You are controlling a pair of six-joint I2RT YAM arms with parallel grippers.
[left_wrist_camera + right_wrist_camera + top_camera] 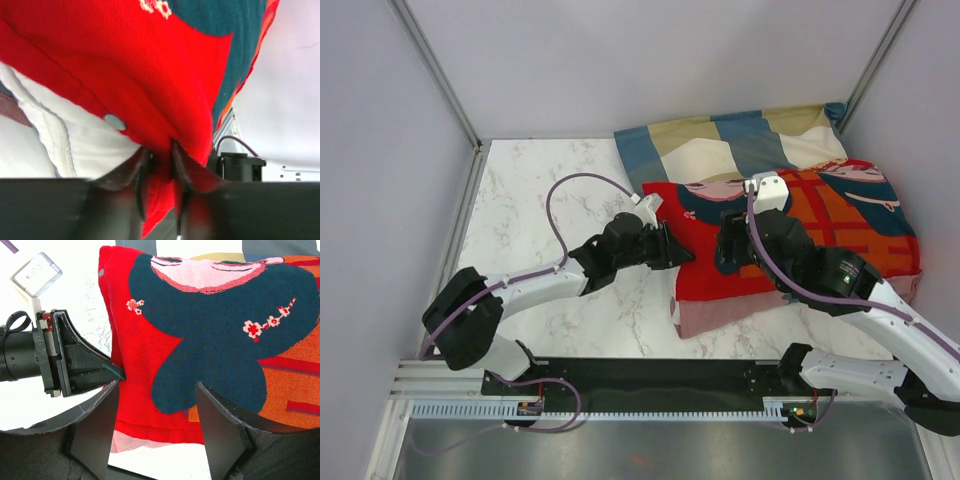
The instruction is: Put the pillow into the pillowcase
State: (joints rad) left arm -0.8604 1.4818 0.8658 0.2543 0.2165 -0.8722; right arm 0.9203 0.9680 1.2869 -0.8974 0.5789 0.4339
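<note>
The red pillowcase [800, 230] with dark-blue-haired figures lies at the right middle of the table. Its dull pink underside [730, 310] shows along the near edge. My left gripper [670, 247] is at the case's left edge. In the left wrist view its jaws [159, 146] are shut on a fold of the red fabric [125, 60]. White seamed cloth of the case's other layer shows under that red layer. My right gripper [735, 255] hovers over the case's near left part. Its fingers [157, 385] stand wide apart above the red fabric [150, 340], gripping nothing.
A blue, tan and cream checked pillow [740, 140] lies behind the pillowcase against the back wall. The marble tabletop [540, 200] stretches to the left. Panel walls close in the back and both sides, and a black rail [640, 380] runs along the near edge.
</note>
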